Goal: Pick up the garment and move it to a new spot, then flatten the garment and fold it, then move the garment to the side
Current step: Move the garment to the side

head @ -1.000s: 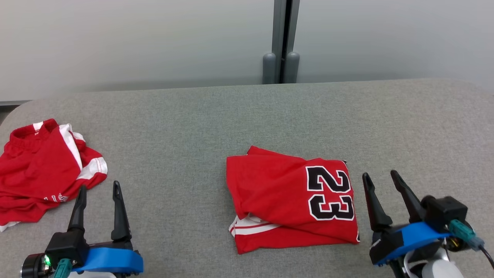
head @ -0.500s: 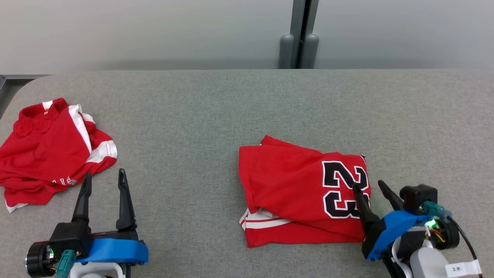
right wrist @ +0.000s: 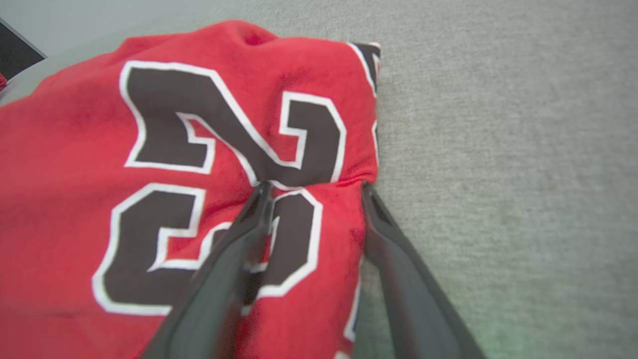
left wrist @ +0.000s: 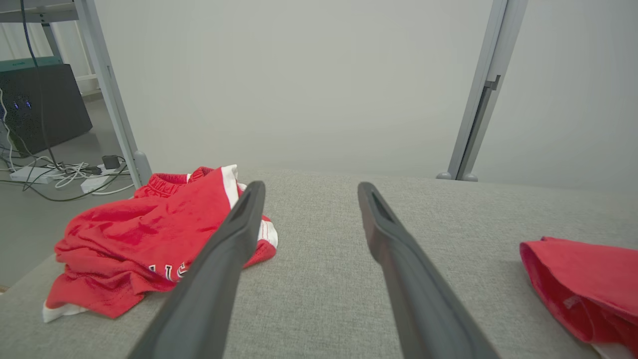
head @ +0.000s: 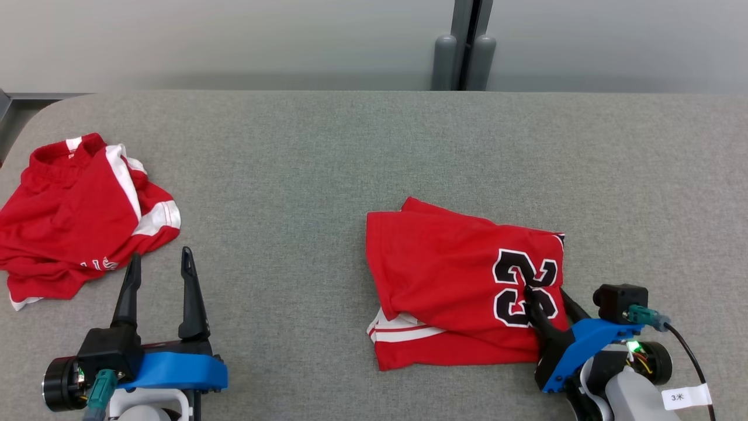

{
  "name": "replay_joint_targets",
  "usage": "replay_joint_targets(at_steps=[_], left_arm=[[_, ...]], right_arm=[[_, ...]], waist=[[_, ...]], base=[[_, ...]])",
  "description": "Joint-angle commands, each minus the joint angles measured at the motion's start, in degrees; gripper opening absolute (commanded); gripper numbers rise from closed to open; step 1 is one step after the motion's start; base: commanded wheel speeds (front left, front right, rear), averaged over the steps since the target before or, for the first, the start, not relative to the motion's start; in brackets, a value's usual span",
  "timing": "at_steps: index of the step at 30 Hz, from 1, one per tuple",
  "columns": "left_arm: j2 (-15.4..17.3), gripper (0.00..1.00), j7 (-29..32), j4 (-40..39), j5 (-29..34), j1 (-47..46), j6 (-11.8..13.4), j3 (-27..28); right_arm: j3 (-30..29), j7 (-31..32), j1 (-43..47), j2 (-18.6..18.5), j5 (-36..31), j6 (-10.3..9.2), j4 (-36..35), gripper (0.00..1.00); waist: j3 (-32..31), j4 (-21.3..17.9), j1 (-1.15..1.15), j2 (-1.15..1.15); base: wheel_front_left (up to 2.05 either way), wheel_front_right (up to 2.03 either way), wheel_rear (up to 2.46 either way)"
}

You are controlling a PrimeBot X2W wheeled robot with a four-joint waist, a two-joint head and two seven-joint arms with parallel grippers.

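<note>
Two red garments lie on your grey table [head: 292,175]. The one folded jersey [head: 461,280], numbered 23, sits near, right of centre. One crumpled red-and-white piece [head: 76,222] lies well apart at the left edge. You have two grippers in sight. Your right gripper [head: 546,290] straddles the jersey's right edge, jaws spread, one finger on the number, tips pressing into puckered cloth. Your left gripper [head: 161,255] hovers near left, jaws released, holding nothing.
</note>
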Motion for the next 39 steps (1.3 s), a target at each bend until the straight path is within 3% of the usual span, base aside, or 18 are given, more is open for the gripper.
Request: replay_joint_targets(at_steps=[1, 8, 19, 25, 34, 39], left_arm=[[-0.17, 1.0, -0.25, 0.01, 0.37, -0.75, -0.23, 0.05], [-0.58, 1.0, -0.24, -1.5, 0.77, -2.51, -0.66, 0.26], [-0.78, 1.0, -0.2, -6.1, 2.46, -7.95, -1.25, 0.09], [-0.17, 1.0, -0.21, -7.33, 3.16, -10.55, -1.48, 0.79], [0.32, 1.0, -0.21, -8.18, 3.98, -12.89, -2.03, 1.05], [0.1, 1.0, -0.21, -9.14, 4.3, -14.19, -2.31, 0.33]], right_arm=[[0.82, -0.13, -0.38, 0.56, 0.1, 0.17, 1.41, 0.0], [0.15, -5.19, -4.33, -3.32, -0.63, 0.09, 0.26, 0.0], [-1.3, -6.87, -7.62, -12.25, -0.43, 0.1, -5.03, 0.0], [-4.7, -8.12, -7.03, -14.13, 0.92, 0.1, -7.36, 0.0], [-2.92, -7.58, -14.1, -15.96, -0.67, 0.1, -8.96, 0.0], [-2.11, -4.9, -21.49, -20.41, -1.65, 0.1, -6.49, 0.0]], waist=[[0.13, -0.15, -0.01, 0.0], [2.02, -2.41, -0.01, 0.0], [9.07, -10.6, -0.01, 0.0], [12.48, -13.04, -0.01, 0.0], [14.38, -13.38, -0.01, 0.0], [16.64, -11.32, -0.01, 0.0]], base=[[0.0, 0.0, 0.0], [0.0, 0.0, 0.0], [0.0, 0.0, 0.0], [0.0, 0.0, 0.0], [0.0, 0.0, 0.0], [0.0, 0.0, 0.0]])
